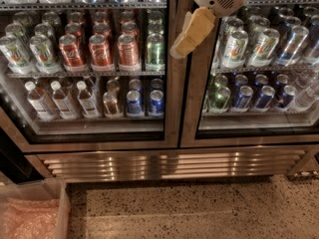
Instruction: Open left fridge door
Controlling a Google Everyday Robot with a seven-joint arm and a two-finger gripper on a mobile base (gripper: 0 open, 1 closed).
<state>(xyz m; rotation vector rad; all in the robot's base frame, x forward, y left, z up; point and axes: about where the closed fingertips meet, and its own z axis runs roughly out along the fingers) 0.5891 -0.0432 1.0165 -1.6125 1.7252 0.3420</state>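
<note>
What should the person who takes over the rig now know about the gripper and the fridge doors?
Gripper: near the top of the view, in front of the steel frames where the two doors meet. Whether it touches the steel cannot be told.
Left fridge door: the one with the red cans behind its glass. It looks shut, level with the right door.
Done: the gripper is brought close to the door's right edge; nothing is opened yet.
Left: probably take hold at that edge, then pull the left fridge door open.
</note>
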